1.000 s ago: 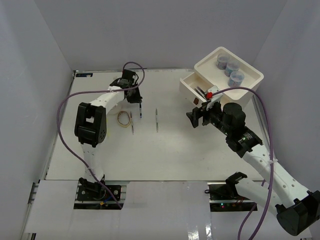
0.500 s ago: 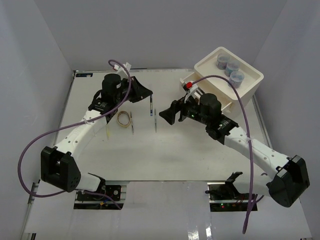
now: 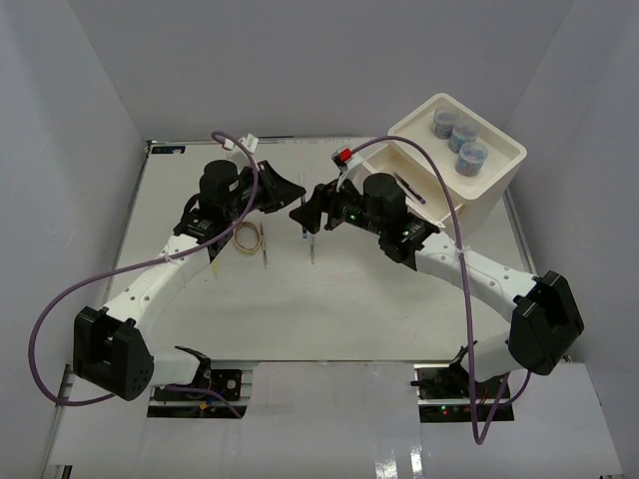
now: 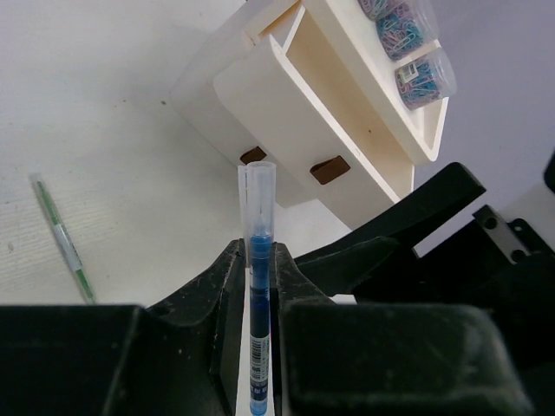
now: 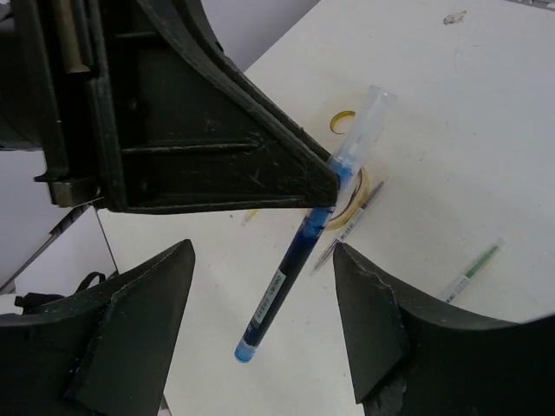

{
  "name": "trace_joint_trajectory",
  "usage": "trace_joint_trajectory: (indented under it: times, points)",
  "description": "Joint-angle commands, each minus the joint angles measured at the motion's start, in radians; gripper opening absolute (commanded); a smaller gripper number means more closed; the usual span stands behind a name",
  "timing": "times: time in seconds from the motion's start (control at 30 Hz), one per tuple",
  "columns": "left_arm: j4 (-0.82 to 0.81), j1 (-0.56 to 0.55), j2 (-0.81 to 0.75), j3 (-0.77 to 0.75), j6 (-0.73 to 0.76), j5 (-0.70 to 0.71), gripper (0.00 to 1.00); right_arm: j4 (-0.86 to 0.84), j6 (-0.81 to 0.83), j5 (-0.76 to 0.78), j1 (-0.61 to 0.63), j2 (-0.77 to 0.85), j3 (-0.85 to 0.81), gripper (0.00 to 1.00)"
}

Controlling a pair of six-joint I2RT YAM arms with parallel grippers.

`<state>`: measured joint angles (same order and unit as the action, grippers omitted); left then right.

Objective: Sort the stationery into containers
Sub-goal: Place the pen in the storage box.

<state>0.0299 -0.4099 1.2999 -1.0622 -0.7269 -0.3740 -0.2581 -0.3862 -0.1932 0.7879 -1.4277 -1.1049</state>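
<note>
**Blue pen offered from one hand to the other above the surface**

At 9 o'clock from the meeting point, tan rubber bands (image 3: 247, 236) are seen lying on the surface (image 3: 349, 309), with a thin dark pen (image 3: 265, 251) just beside them. The blue pen (image 4: 257, 286) is pinched narrowly in the left hand (image 3: 296, 193), gripped just below its clear cap. The right hand (image 5: 262, 250) is spread wide, with a finger on either side of the pen's free barrel and neither touching it. A green pen (image 4: 62, 243) is left on the surface. At 2 o'clock stands the white box (image 3: 496, 180), with one drawer (image 4: 286, 130) pulled out and three jars (image 3: 457, 135) set in its tray.

A handover is judged to be under way. If the left grip is loosened before the right fingers are firmly closed, the pen can be dropped. Since the pen is seen tilted across the right fingers, it may be caught crookedly and twisted loose. With both hands so near, a knock is also possible.
</note>
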Motion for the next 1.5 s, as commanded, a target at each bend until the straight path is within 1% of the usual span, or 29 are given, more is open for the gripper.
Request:
trace_joint_trajectory:
  times: [0.0,0.07,0.13,0.2,0.23,0.33,0.37,0.43,0.47,0.5,0.57,0.6,0.63,0.67,0.7,0.73,0.77,0.83,0.87,0.93,0.97,1.0,1.07,1.13,1.2,1.37,1.43,1.47]
  points:
    - [-0.059,-0.006,-0.057,0.021,-0.006,0.01,0.24,-0.049,-0.025,0.003,0.007,-0.022,-0.052,0.71]
    - [-0.071,-0.006,-0.06,0.03,-0.008,0.009,0.24,-0.046,-0.023,-0.002,0.008,-0.036,-0.056,0.66]
    - [-0.087,-0.006,-0.065,0.036,-0.009,0.004,0.24,-0.036,-0.02,0.006,0.008,-0.046,-0.059,0.64]
    - [-0.091,-0.006,-0.067,0.041,-0.008,0.001,0.24,-0.036,-0.017,0.009,0.008,-0.051,-0.058,0.53]
    - [-0.09,-0.006,-0.068,0.039,-0.005,-0.002,0.24,-0.036,-0.016,0.011,0.01,-0.051,-0.056,0.43]
    - [-0.091,-0.006,-0.073,0.047,0.006,-0.003,0.27,-0.026,0.0,0.023,0.008,-0.042,-0.055,0.27]
    - [-0.088,-0.006,-0.074,0.051,0.007,-0.002,0.28,-0.018,0.006,0.028,0.01,-0.04,-0.056,0.18]
    - [-0.088,-0.006,-0.085,0.059,0.017,0.004,0.4,0.017,0.027,0.046,0.008,-0.036,-0.067,0.08]
    - [-0.085,-0.006,-0.088,0.059,0.021,0.013,0.47,0.031,0.039,0.058,0.008,-0.033,-0.069,0.08]
    - [-0.07,-0.006,-0.093,0.057,0.029,0.021,0.61,0.043,0.064,0.086,0.008,-0.028,-0.07,0.08]
    - [-0.048,-0.006,-0.1,0.045,0.053,0.04,0.74,0.104,0.096,0.148,0.005,-0.025,-0.078,0.08]
    - [-0.035,-0.006,-0.103,0.03,0.061,0.046,0.84,0.135,0.139,0.178,-0.001,-0.022,-0.093,0.08]
    - [0.002,-0.006,-0.114,0.022,0.084,0.053,0.89,0.205,0.167,0.21,-0.004,-0.02,-0.104,0.08]
    - [0.016,-0.006,-0.125,0.016,0.096,0.072,0.94,0.244,0.199,0.297,-0.006,-0.016,-0.116,0.08]
    - [0.042,-0.006,-0.135,0.011,0.113,0.084,0.97,0.282,0.234,0.345,-0.01,-0.008,-0.127,0.08]
    - [0.062,-0.006,-0.146,0.002,0.13,0.101,0.98,0.325,0.319,0.388,-0.019,-0.001,-0.15,0.08]
    - [0.077,-0.006,-0.174,-0.001,0.171,0.121,0.98,0.397,0.366,0.481,-0.027,0.003,-0.16,0.08]
    - [0.126,-0.004,-0.204,0.004,0.216,0.188,0.98,0.45,0.462,0.572,-0.056,0.022,-0.18,0.08]
    - [0.139,-0.004,-0.218,0.01,0.239,0.211,0.98,0.47,0.551,0.63,-0.07,0.03,-0.194,0.08]
    - [0.159,-0.004,-0.266,0.031,0.303,0.274,0.98,0.506,0.634,0.664,-0.113,0.055,-0.207,0.08]
    - [0.16,-0.004,-0.278,0.059,0.326,0.285,0.98,0.514,0.715,0.684,-0.128,0.061,-0.219,0.08]
    - [0.163,-0.004,-0.296,0.073,0.368,0.291,0.98,0.523,0.756,0.695,-0.157,0.068,-0.223,0.08]
    - [0.168,-0.004,-0.3,0.105,0.409,0.278,0.98,0.536,0.844,0.707,-0.186,0.07,-0.242,0.08]
    - [0.176,-0.004,-0.288,0.119,0.454,0.247,0.98,0.543,0.885,0.698,-0.225,0.067,-0.25,0.08]
    - [0.177,-0.004,-0.269,0.128,0.48,0.216,0.98,0.554,0.92,0.654,-0.254,0.061,-0.254,0.08]
    - [0.182,-0.006,-0.168,0.093,0.509,0.117,0.98,0.583,0.969,0.566,-0.272,0.033,-0.239,0.15]
    - [0.182,-0.006,-0.137,0.062,0.508,0.101,0.98,0.585,0.977,0.555,-0.279,0.029,-0.233,0.22]
    - [0.182,-0.01,-0.107,0.051,0.503,0.095,0.98,0.586,0.977,0.548,-0.28,0.026,-0.233,0.27]
